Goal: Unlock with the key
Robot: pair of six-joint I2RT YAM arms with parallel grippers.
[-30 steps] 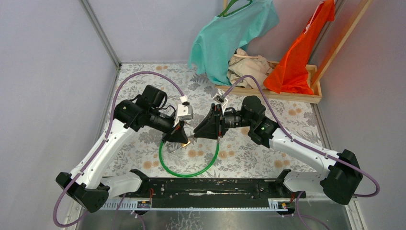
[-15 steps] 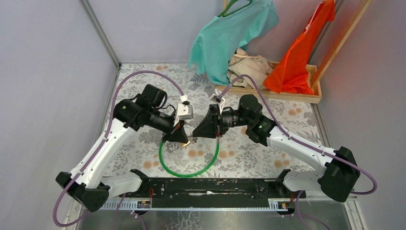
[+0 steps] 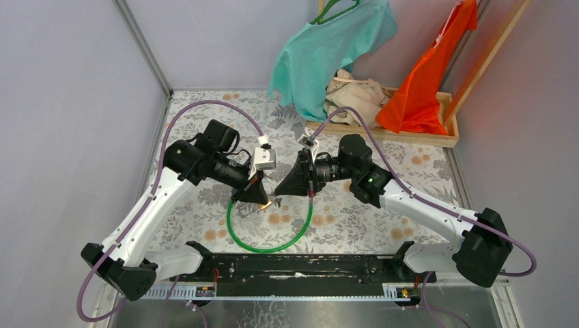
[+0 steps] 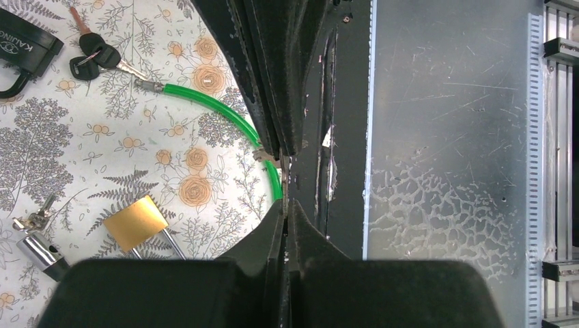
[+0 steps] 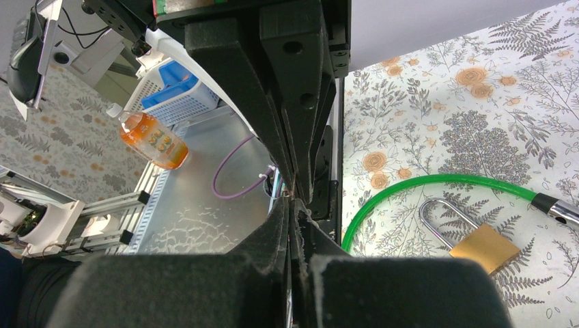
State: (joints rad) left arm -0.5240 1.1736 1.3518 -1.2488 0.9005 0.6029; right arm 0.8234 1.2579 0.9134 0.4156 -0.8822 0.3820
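At the middle of a table covered with a floral cloth [image 4: 41,143], two robot arms meet nearly tip to tip, seen from above.

The left gripper [image 4: 283,164] has its fingers pressed together. A tiny metal sliver shows at the seam, too small to name. The right gripper [image 5: 293,195] is also pressed together, and a thin piece of metal shows at its fingertips. Both hover above the cloth.

A brass padlock [image 4: 136,222] lies flat on the cloth just beside the left gripper, with its steel shackle closed. It sits inside the curve of a green cable [image 4: 205,102] that loops across the cloth below both grippers.

A pair of black-headed keys [image 4: 92,58] lies near the metal end of that cable, well apart from both grippers. Next to them is a black lock body [image 4: 24,41] with white lettering. A chrome lock cylinder [image 4: 39,251] with small keys in it rests close to the padlock.

At the far right corner of the table, a teal shirt [image 3: 328,48] and an orange garment [image 3: 427,82] hang over a wooden tray [image 3: 410,135].

Beyond the table's near edge, the right wrist camera shows an orange bottle [image 5: 151,140] and a blue basket [image 5: 174,85].
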